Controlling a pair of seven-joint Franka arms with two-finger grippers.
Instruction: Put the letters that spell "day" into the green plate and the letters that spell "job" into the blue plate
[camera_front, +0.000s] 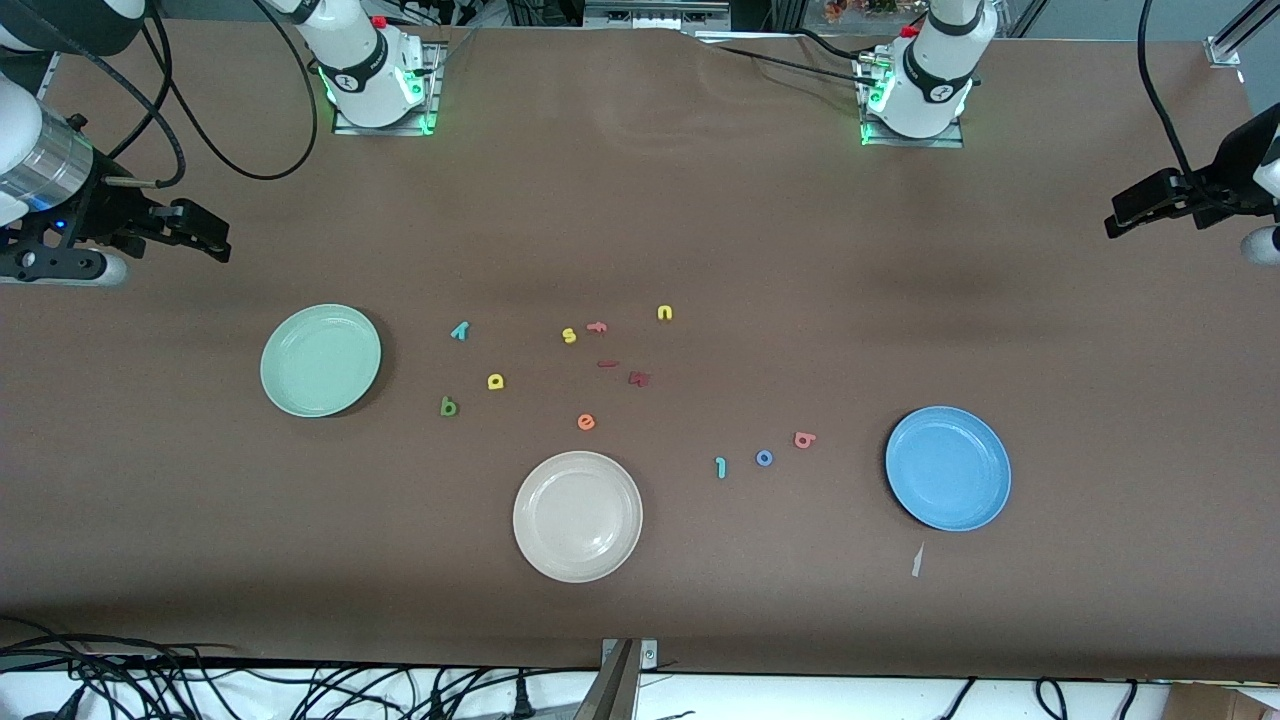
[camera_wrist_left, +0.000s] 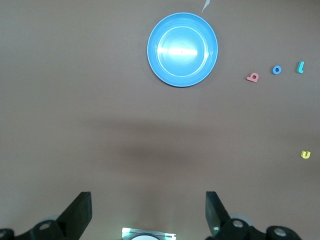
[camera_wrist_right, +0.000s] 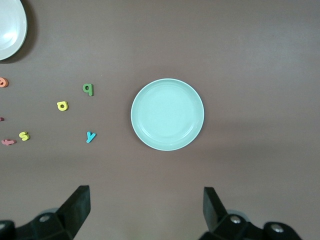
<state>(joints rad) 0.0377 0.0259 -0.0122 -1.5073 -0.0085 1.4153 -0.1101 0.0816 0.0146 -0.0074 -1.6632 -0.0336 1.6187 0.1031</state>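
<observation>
Brown bench holds everything untouched: green plate (camera_front: 320, 360) and blue plate (camera_front: 947, 467) sit empty, "day" letters (camera_front: 459, 331) and "job" letters (camera_front: 764, 458) lie mid-bench, while left pincer (camera_front: 1125, 215) and right pincer (camera_front: 205, 238) wait wide over opposite ends.

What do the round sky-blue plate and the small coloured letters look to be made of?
Round sky-blue plate: probably glazed ceramic or hard plastic, since its smooth bowl shows bright glints. Small coloured letters, such as the blue ring "o": matte, flat, no shine, likely foam.
</observation>
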